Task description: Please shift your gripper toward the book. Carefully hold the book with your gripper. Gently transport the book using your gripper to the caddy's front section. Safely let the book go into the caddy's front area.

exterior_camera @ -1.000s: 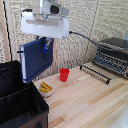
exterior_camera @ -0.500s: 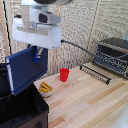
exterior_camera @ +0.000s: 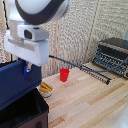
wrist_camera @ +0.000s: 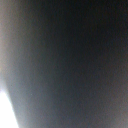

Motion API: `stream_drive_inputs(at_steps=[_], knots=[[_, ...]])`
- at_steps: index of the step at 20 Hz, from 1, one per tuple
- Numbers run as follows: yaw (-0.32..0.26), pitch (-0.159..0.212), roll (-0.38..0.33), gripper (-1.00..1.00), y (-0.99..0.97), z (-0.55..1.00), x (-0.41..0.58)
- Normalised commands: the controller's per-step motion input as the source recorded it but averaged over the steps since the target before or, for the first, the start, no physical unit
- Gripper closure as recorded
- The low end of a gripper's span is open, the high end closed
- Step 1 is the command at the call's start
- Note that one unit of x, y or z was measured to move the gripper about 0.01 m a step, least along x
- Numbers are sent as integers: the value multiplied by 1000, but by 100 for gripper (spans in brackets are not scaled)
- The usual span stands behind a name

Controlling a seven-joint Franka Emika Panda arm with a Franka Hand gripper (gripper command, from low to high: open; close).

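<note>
In the exterior view my gripper (exterior_camera: 27,68) hangs from the white arm, shut on the upper edge of the book (exterior_camera: 17,84). One blue-tipped finger (exterior_camera: 28,69) shows against the cover. The book is a broad navy slab, tilted, hanging just above the caddy (exterior_camera: 25,114), the black box at the lower left of that view. The book's lower edge meets or overlaps the caddy's rim; I cannot tell which compartment lies under it. The wrist view is a dark blur with a pale patch in one corner and shows nothing I can name.
A red cup (exterior_camera: 64,75) stands on the wooden table (exterior_camera: 85,102) beyond the caddy. A small bowl with yellow pieces (exterior_camera: 46,89) sits beside the caddy. A dark toaster oven (exterior_camera: 113,56) is at the exterior view's right, with a black wire rack (exterior_camera: 87,70) in front of it.
The arm has carried the book toward the exterior view's left and downward, from above the table near the bowl to just over the caddy. The gripper stays shut on it.
</note>
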Motion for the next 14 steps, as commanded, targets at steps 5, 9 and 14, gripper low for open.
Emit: stream_drive_inputs(at_steps=[5,9,14], knots=[[-243,14,0,100,508,-64,0],[-155,25,0,100,342,-117,-22],[-55,0,0,-100,89,-57,0]])
